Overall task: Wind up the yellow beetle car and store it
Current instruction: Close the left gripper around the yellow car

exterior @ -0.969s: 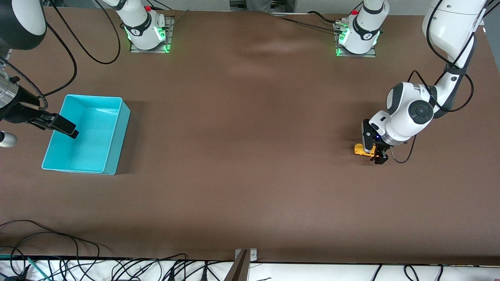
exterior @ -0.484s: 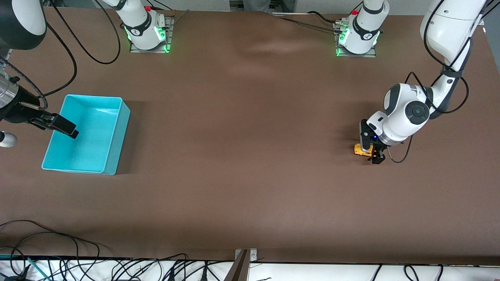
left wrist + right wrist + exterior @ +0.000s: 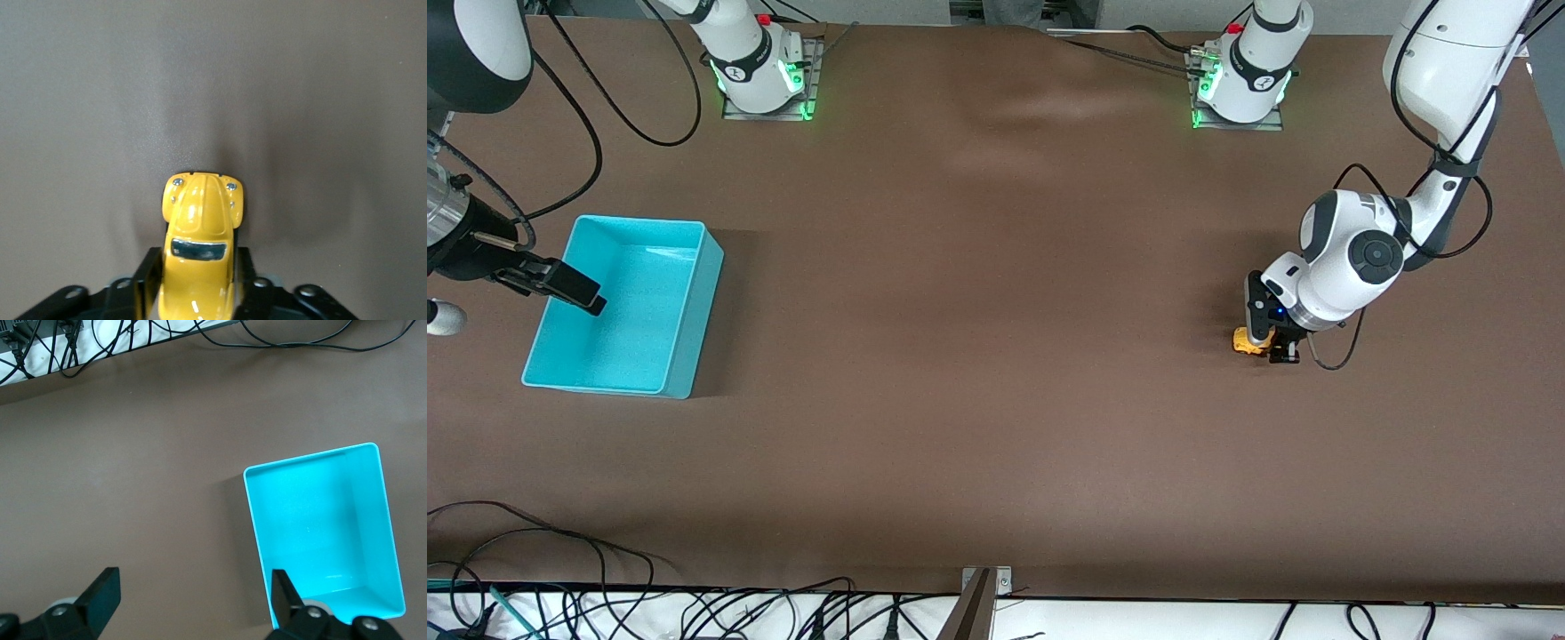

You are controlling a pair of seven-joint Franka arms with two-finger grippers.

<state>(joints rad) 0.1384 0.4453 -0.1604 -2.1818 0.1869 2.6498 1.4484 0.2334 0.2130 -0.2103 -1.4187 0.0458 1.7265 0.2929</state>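
Observation:
The yellow beetle car (image 3: 1242, 340) stands on the brown table near the left arm's end. My left gripper (image 3: 1267, 348) is down at the table, closing on the car's sides. In the left wrist view the car (image 3: 202, 220) sits between the two black fingers (image 3: 148, 283) with its hood sticking out past them; the left gripper (image 3: 198, 287) hides the car's rear. My right gripper (image 3: 569, 289) is open and empty, held over the edge of the turquoise bin (image 3: 694, 307) toward the right arm's end. In the right wrist view the right gripper (image 3: 193, 597) is wide open beside the empty bin (image 3: 313, 461).
Cables (image 3: 560, 569) and a white strip run along the table edge nearest the front camera. Both arm bases (image 3: 760, 71) stand at the table's farthest edge. Bare brown table lies between the bin and the car.
My left gripper has lowered slightly over the car, and less of the car shows past it. The right arm has not moved.

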